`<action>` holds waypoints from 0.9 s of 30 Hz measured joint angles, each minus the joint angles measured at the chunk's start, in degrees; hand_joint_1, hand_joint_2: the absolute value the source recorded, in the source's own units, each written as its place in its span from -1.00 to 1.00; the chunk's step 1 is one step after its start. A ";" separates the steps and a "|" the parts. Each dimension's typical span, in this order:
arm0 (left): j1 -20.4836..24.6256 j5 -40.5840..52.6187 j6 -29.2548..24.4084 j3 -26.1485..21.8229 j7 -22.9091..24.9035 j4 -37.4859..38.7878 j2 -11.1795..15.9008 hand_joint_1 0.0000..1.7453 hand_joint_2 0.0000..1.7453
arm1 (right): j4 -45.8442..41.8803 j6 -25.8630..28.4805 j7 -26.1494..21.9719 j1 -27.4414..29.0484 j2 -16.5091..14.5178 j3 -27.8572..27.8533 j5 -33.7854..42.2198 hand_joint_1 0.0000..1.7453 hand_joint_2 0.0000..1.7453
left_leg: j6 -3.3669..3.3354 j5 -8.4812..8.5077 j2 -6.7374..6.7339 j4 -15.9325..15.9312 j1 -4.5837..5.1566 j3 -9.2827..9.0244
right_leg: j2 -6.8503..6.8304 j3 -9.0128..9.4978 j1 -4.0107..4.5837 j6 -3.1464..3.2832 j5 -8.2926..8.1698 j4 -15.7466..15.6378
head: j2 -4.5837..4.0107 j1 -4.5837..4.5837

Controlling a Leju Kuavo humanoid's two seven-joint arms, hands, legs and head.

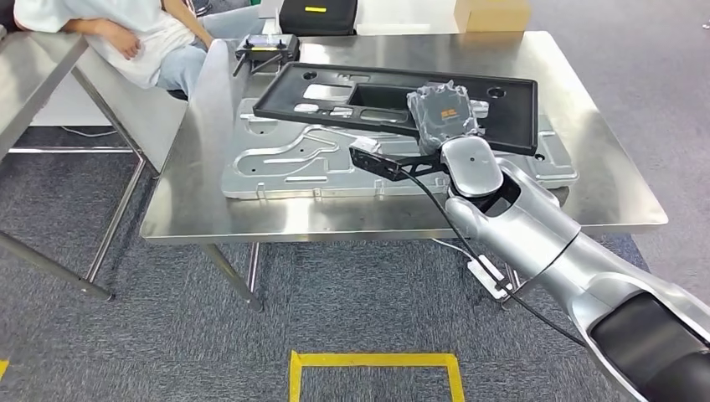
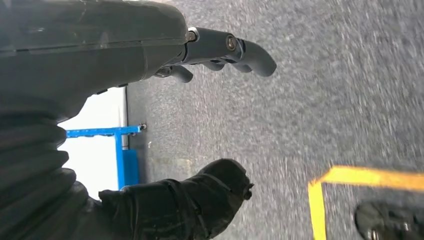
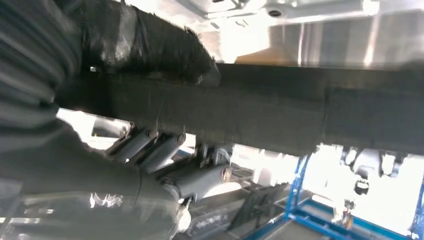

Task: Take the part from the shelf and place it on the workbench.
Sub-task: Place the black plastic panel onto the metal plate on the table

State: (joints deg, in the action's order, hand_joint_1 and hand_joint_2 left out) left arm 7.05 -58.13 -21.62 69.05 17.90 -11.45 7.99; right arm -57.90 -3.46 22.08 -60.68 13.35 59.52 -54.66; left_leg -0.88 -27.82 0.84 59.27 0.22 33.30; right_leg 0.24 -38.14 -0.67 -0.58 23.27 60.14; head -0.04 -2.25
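Pickup done — right hand (image 1: pixel 448 117) clamps near edge of black part (image 1: pixel 393 99), centre frame, held tilted over workbench (image 1: pixel 586 193) above silver panel (image 1: pixel 276 163). Left: lower, release. Left hand (image 2: pixel 200 55) empty, fingers spread — aimed at floor.

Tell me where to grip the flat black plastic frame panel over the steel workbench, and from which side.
Grip the flat black plastic frame panel on its straight near edge rail, coming from the robot's side, as the right hand does now. That rail is narrow and overhangs the silver metal plate beneath, leaving room for fingers under it. The left hand hangs free.
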 joint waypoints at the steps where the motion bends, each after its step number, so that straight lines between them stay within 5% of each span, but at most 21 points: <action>1: 0.01 0.04 -0.03 0.00 0.00 0.00 0.01 -1.00 1.00 | 0.03 0.03 0.00 0.04 -0.04 0.00 -0.01 1.00 1.00 | 0.29 -0.18 -0.04 -0.10 -0.09 -0.02 | 0.03 0.11 -0.04 0.30 0.06 -0.07 | 0.00 0.01; 4: 0.03 0.21 -0.19 0.00 0.00 0.00 0.02 -1.00 1.00 | 0.16 0.18 0.05 0.04 -0.20 0.00 -0.03 1.00 1.00 | 1.21 -2.41 -0.30 3.94 -0.36 1.76 | 0.09 0.96 -0.26 1.21 0.34 -0.66 | 0.00 -0.20; 7: 0.01 0.28 -0.38 0.00 0.00 0.00 0.02 -1.00 1.00 | 0.38 0.35 0.00 0.25 -0.51 0.00 -0.05 1.00 1.00 | 1.74 -5.28 -0.43 13.97 -0.49 7.70 | 0.20 1.73 -0.24 1.62 0.96 -0.72 | 0.00 -0.35; 9: -0.07 0.30 -0.52 0.00 -0.01 0.00 0.01 -1.00 1.00 | 0.55 0.35 -0.07 0.56 -0.69 0.00 -0.05 1.00 1.00 | 1.77 -3.12 -0.43 14.33 -0.54 9.26 | 0.27 2.51 -0.24 1.56 1.57 -0.71 | 0.00 -0.35; 11: -0.11 0.30 -0.70 0.00 -0.07 0.00 0.02 -1.00 1.00 | 0.61 0.38 -0.09 0.67 -0.73 0.00 -0.05 1.00 1.00 | 1.54 1.76 -0.44 7.43 -0.59 7.16 | 0.29 3.50 -0.25 1.32 2.27 -0.73 | 0.00 -0.35; 13: -0.07 0.31 -0.87 0.00 -0.12 0.00 0.05 -1.00 1.00 | 0.66 0.49 -0.09 0.53 -0.75 0.00 -0.05 1.00 1.00 | 1.15 4.19 -0.42 1.38 -0.36 4.56 | 0.35 4.01 -0.09 0.84 2.82 -0.74 | 0.00 -0.35; 18: 0.02 0.38 -0.99 0.01 -0.15 0.00 0.05 -1.00 1.00 | 0.77 0.63 -0.25 0.68 -0.87 0.00 -0.05 1.00 1.00 | -0.35 3.73 -0.41 -1.01 -0.31 2.79 | 0.32 4.00 0.06 -0.50 3.90 -0.10 | 0.00 -0.27; 22: 0.02 0.39 -0.95 0.02 -0.08 0.00 0.03 -1.00 1.00 | 0.95 0.90 -0.41 1.26 -0.96 0.00 -0.05 1.00 1.00 | -1.54 3.08 -0.50 -1.40 -0.32 1.58 | 0.21 -3.00 0.12 -0.72 8.32 12.50 | 0.00 -0.05; 24: 0.03 0.43 -0.92 0.02 -0.01 0.00 0.03 -1.00 1.00 | 1.16 1.06 -0.52 1.86 -1.00 0.00 -0.05 1.00 1.00 | -1.69 2.53 -0.34 -1.30 -0.24 1.01 | 0.19 -5.01 0.11 -0.64 6.97 14.15 | 0.00 -0.03; 27: -0.02 0.54 -0.92 0.02 0.08 0.00 0.03 -1.00 1.00 | 1.35 1.68 -0.53 1.88 -1.03 0.00 -0.05 1.00 1.00 | -1.28 1.38 0.00 -0.80 -0.10 0.10 | 0.12 -1.43 0.28 -0.11 0.75 4.25 | 0.00 -0.02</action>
State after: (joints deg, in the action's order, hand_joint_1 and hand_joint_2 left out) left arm 7.04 -57.59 -22.54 69.07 17.98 -11.45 8.02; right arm -56.56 -1.78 21.55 -58.80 12.32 59.52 -54.71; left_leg -2.17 -26.44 0.85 58.47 0.12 33.40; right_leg 0.36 -39.57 -0.39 -0.69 24.02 64.39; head -0.04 -2.28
